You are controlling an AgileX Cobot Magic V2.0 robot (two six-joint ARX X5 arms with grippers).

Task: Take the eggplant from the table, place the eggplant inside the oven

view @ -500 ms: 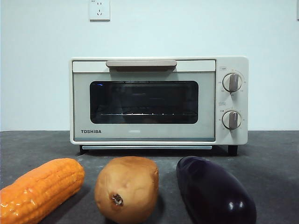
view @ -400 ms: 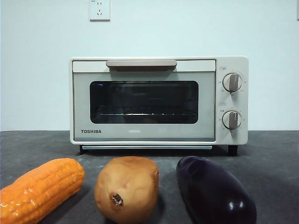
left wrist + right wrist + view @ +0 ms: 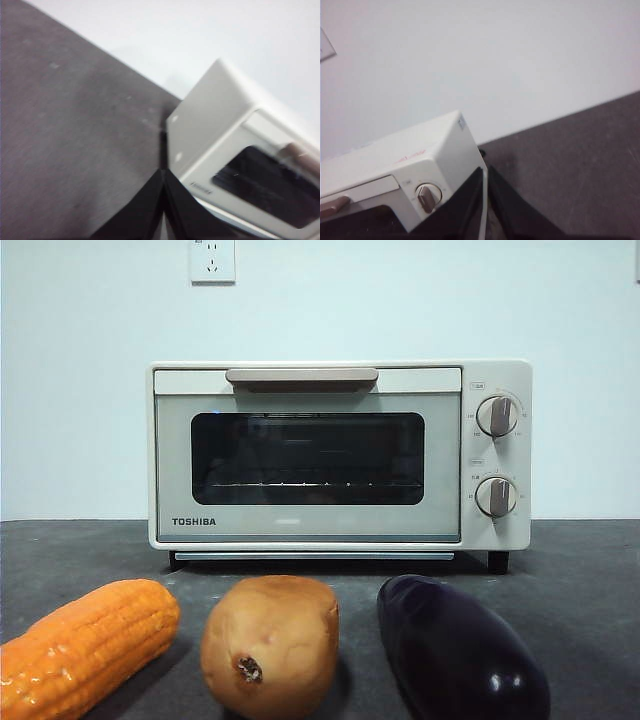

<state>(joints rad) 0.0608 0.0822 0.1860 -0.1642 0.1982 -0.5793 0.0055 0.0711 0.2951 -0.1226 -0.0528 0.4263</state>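
The eggplant (image 3: pixel 460 652) is lying on the table (image 3: pixel 580 570) at the front right, glossy and almost black purple, with a plump oval shape and small bright reflections on its skin. Just beside it, in the middle, a tan-brown potato (image 3: pixel 270 645) is sitting with a rough matte skin and a dark spot on its near end. To the left, the orange corn cob (image 3: pixel 85 645) is lying at an angle, showing its rows of small kernels. The table surface is looking dark grey, matte and a little speckled.

Behind the three vegetables the oven (image 3: pixel 340 455) is standing with its door closed: a cream-white box with a dark glass window, a beige bar handle (image 3: pixel 302 375) and two grey knobs (image 3: pixel 497 455) on its right side.

The left gripper (image 3: pixel 163 200) is hanging above the table near the oven's left side, its black jaws pressed together and holding nothing. The right gripper (image 3: pixel 485 200) is hanging near the oven's right side, its jaws almost together, with only a thin gap, also holding nothing.
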